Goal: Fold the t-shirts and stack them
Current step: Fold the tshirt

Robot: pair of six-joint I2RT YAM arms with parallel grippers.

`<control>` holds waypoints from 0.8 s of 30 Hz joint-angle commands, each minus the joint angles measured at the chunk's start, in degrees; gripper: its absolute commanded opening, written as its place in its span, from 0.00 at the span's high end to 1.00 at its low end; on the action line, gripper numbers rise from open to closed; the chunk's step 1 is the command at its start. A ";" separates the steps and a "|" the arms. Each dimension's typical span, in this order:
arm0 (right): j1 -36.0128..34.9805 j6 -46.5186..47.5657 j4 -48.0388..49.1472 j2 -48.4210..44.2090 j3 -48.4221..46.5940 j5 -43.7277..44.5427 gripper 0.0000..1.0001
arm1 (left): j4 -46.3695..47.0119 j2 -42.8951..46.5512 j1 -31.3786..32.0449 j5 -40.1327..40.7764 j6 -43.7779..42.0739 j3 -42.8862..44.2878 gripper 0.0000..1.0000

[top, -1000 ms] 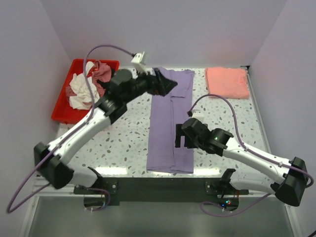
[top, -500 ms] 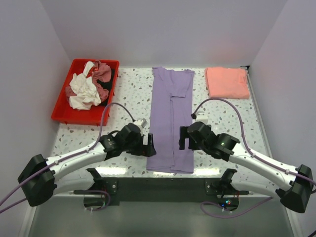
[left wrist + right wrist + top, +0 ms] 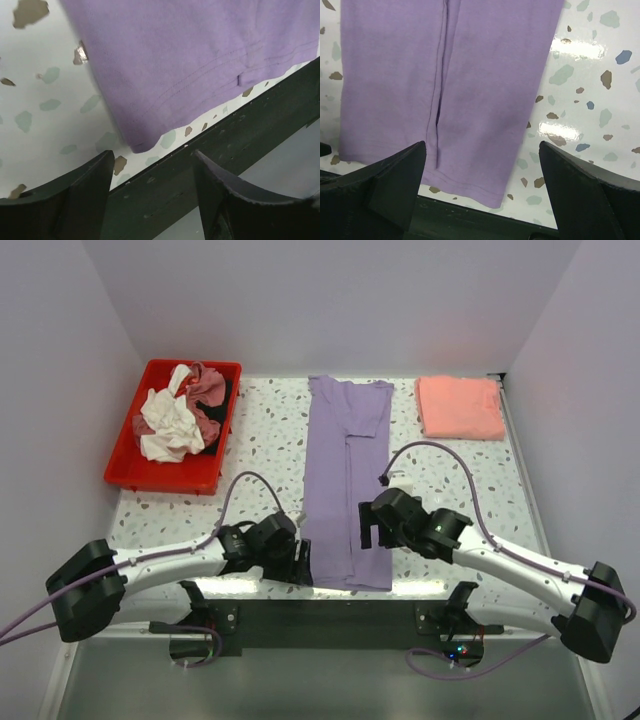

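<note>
The purple shirt (image 3: 347, 480) lies as a long strip, its near hem just ahead of the open, empty fingers of the left gripper (image 3: 152, 155) at one corner and the right gripper (image 3: 482, 145) near the other; next, likely, both must pinch the hem and fold it away from them.

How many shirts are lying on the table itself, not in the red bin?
2. A lavender shirt, folded into a long strip, lies down the middle. A folded salmon-pink shirt sits at the far right corner. A heap of cloth fills the red tray, too tangled to count.
</note>
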State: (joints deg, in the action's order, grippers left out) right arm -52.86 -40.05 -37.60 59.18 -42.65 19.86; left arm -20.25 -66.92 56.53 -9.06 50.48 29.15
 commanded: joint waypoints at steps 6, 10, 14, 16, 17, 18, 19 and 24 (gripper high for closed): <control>0.04 -0.55 2.98 1.73 2.04 -2.54 0.05 | 0.83 -5.50 1.74 1.93 0.85 1.26 0.60; 0.13 -0.99 1.92 -0.11 3.36 -4.30 0.06 | 0.04 -6.30 1.74 3.08 1.55 1.62 0.67; 0.04 0.24 0.35 -3.09 5.03 -6.93 0.09 | 1.09 -7.09 1.83 3.88 1.91 1.35 0.72; 0.04 0.41 -0.19 -4.07 6.61 -10.25 0.11 | 1.70 -8.22 1.74 3.61 1.47 1.44 0.75; 0.04 0.59 -0.45 -4.94 7.23 -11.23 0.12 | 1.79 -8.67 1.74 3.61 1.38 1.70 0.83; 0.04 0.68 -0.97 -5.30 7.84 -12.29 0.13 | 1.53 -9.19 1.74 3.78 1.12 1.96 0.88; 0.04 0.59 -1.68 -5.39 8.72 -14.73 0.14 | 0.49 -9.72 1.74 3.70 0.94 2.66 0.97; -0.05 0.68 -6.60 -4.34 11.01 -19.41 0.18 | 0.03 -8.06 1.83 4.14 0.50 2.67 1.00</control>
State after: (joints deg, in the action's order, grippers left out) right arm -52.84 -39.79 -40.23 54.43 -33.10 4.95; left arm -19.27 -75.53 58.17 -7.46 51.86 31.40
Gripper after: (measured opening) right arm 0.832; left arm 0.020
